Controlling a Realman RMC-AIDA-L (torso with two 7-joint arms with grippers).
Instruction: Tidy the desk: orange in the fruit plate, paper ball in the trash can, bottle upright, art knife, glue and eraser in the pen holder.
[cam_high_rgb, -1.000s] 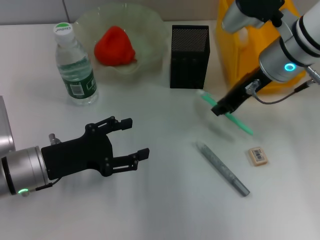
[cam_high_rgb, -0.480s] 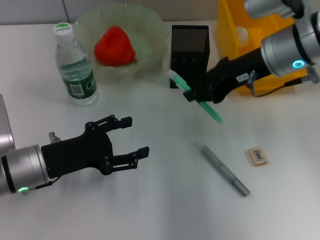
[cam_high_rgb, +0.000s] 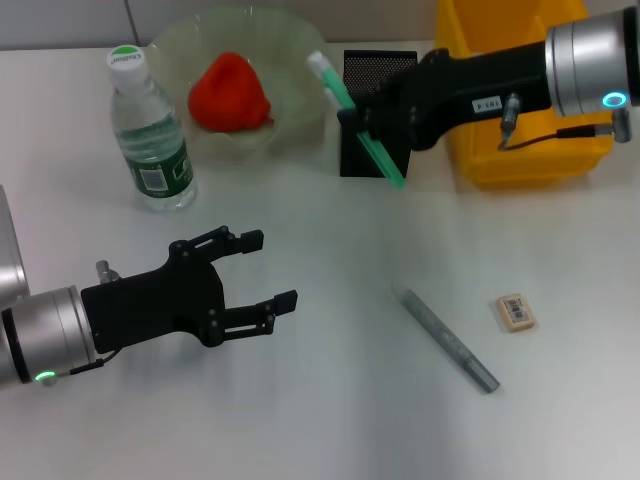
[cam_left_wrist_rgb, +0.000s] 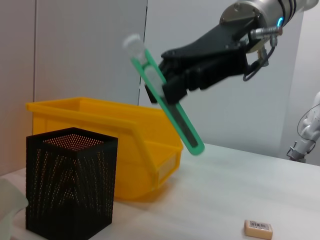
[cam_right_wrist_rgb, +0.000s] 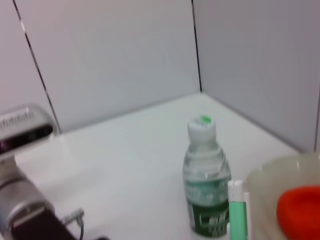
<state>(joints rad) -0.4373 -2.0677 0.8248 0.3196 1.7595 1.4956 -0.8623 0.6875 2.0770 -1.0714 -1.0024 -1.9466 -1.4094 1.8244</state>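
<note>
The right gripper (cam_high_rgb: 372, 122) is clamped on the green art knife (cam_high_rgb: 357, 121), its arm reaching in level from the robot's right, forearm stretched across the front of the yellow bin (cam_high_rgb: 520, 160); the knife is held tilted, pale end up toward the fruit plate (cam_high_rgb: 290, 50), lower end slanting down past the front face of the black mesh pen holder (cam_high_rgb: 378, 150); from the left wrist view the knife (cam_left_wrist_rgb: 165, 107) hangs in the air above and beside the holder (cam_left_wrist_rgb: 70, 187), not inside it; just below the gripper is the holder, the bin touching or nearly touching its side; the plate lies just beyond the knife's top end, with the orange (cam_high_rgb: 230, 92) in it; the bottle (cam_high_rgb: 148, 130) stands upright farther off, past the plate; well apart, nearer the robot, the grey glue stick (cam_high_rgb: 445, 338) lies flat on the desk (cam_high_rgb: 330, 420), the eraser (cam_high_rgb: 514, 311) near it; the left gripper (cam_high_rgb: 258, 272) hovers low over the desk, far from the knife, fingers spread, holding nothing, forearm level.
</note>
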